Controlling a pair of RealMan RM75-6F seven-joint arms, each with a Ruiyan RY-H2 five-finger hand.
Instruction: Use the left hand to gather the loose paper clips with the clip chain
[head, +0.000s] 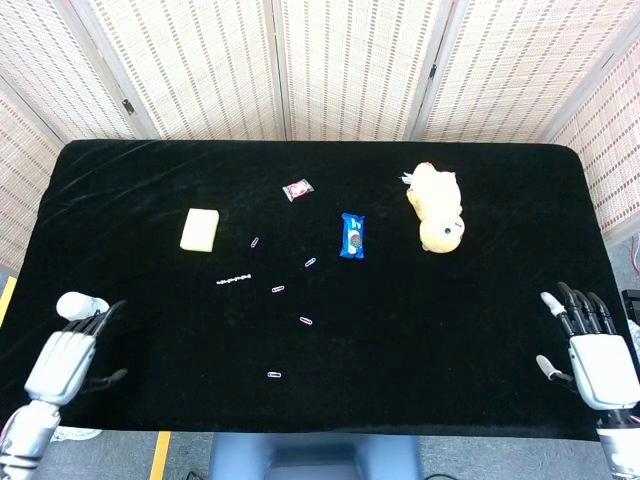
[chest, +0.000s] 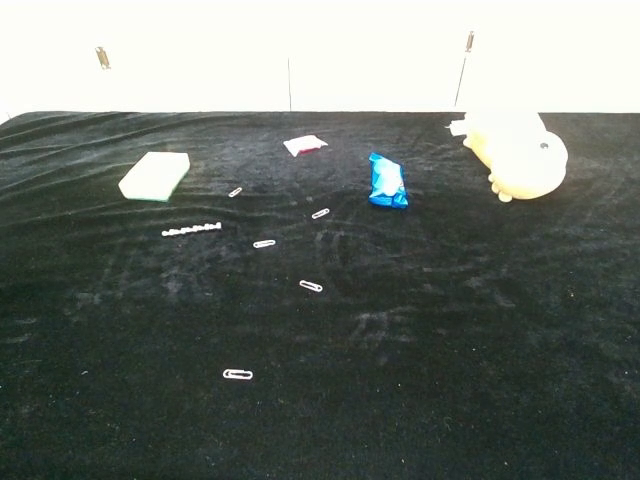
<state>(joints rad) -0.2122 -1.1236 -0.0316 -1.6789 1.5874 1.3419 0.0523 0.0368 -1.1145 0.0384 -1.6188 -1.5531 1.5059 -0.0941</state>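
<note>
A short clip chain (head: 233, 279) (chest: 192, 230) lies on the black table left of centre. Several loose paper clips are scattered to its right and in front: one near the sponge (head: 255, 242) (chest: 235, 191), one beside the chain (head: 278, 289) (chest: 264, 243), one further right (head: 311, 262) (chest: 320, 213), one lower (head: 306, 320) (chest: 311, 286), one nearest the front (head: 274, 375) (chest: 238, 375). My left hand (head: 66, 361) hovers open over the table's front left corner, far from the chain. My right hand (head: 592, 356) is open at the front right edge. Neither hand shows in the chest view.
A yellow sponge (head: 200, 229) lies at the left, a small red-white packet (head: 297, 189) at the back, a blue snack pack (head: 352, 235) in the middle and a yellow plush duck (head: 437, 207) at the right. A white cup-like object (head: 80, 304) sits by the left hand.
</note>
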